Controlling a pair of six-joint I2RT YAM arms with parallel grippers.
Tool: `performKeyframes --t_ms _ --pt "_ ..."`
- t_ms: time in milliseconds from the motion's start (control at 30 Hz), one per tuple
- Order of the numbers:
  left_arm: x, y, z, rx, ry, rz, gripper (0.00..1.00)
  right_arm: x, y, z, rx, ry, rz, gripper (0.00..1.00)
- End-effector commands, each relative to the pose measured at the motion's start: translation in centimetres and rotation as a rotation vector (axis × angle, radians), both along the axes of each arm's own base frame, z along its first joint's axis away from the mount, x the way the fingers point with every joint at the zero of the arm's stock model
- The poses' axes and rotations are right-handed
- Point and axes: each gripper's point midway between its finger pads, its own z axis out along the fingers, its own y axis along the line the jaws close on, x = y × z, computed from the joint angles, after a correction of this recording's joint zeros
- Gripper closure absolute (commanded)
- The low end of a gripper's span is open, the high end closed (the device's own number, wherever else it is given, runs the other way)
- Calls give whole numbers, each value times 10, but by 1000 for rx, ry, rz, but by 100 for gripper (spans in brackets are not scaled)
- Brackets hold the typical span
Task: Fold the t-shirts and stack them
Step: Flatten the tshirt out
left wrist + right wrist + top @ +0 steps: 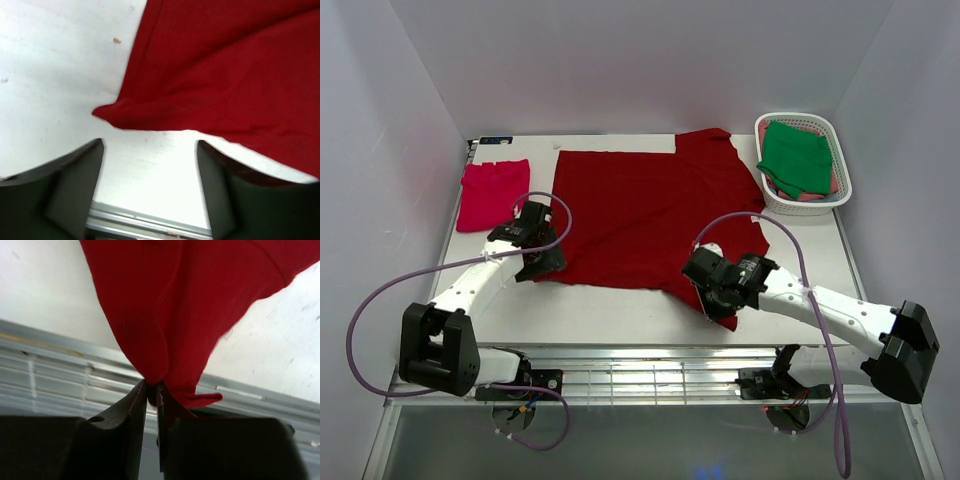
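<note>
- I see the dark red t-shirt [640,215] spread mostly flat across the middle of the bench [620,315], its hem towards the left.
- My left hand [538,258] sits at the shirt's near-left corner with its fingers [80,175] spread wide and nothing between them. In the left wrist view, that corner of cloth [225,75] lies on the bench just ahead of the fingertips [150,145].
- My right hand [712,290] is at the shirt's near-right corner, closed on it. The right wrist view shows the red cloth [165,305] bunched and pinched between the two fingers [152,387], with a small fold sticking out to one side.
- The pinkish-red t-shirt [492,195] lies folded on the far-left part of the bench, just beside the big shirt and apart from it.
- The green t-shirt [796,158] lies in the white basket [790,204] at the far-right corner of the bench.
</note>
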Motion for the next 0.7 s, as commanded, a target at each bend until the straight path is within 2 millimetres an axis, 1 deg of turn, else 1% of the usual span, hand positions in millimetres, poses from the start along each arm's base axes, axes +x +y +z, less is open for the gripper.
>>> performKeyframes --t_ms 0,33,67,100,133,167,200,267,300,333,367,400,467,500,533,667 --pt "-5 -3 22 -31 10 52 9 -41 -22 -24 -132 131 -81 80" --pt "-4 -3 32 -40 -19 57 3 -47 -24 -27 -149 148 -107 73" --pt "-3 -3 40 -44 -42 61 2 -50 -30 -26 -189 147 -115 63" --pt "2 -4 54 -54 -81 73 2 -52 -29 -24 -208 137 -105 60" --pt "6 -2 64 -52 -120 83 2 -50 -27 -20 -206 117 -110 57" --pt "8 -1 80 -65 -176 93 2 -41 -19 -12 -179 72 -113 51" --pt "16 -1 95 -76 -234 106 2 -36 -13 -7 -150 44 -114 48" --pt "24 0 109 -81 -305 114 2 -19 -5 1 -115 -43 -130 40" --pt "31 -1 114 -86 -339 109 2 -10 4 8 -75 -80 -143 38" --pt "33 -1 112 -80 -339 109 2 -4 7 9 -64 -103 -155 38" --pt "37 -1 105 -73 -325 109 2 4 7 10 -61 -137 -172 39" --pt "43 -3 102 -75 -331 105 3 12 9 6 -49 -158 -195 40" --pt "46 -7 86 -80 -297 93 7 21 10 -1 -36 -183 -219 44" --pt "52 -13 79 -99 -295 76 8 26 9 -6 -29 -194 -231 45" --pt "52 -15 70 -102 -281 70 9 31 12 -17 -8 -211 -238 46" --pt "62 -20 59 -118 -279 61 9 48 11 -39 29 -248 -252 54"
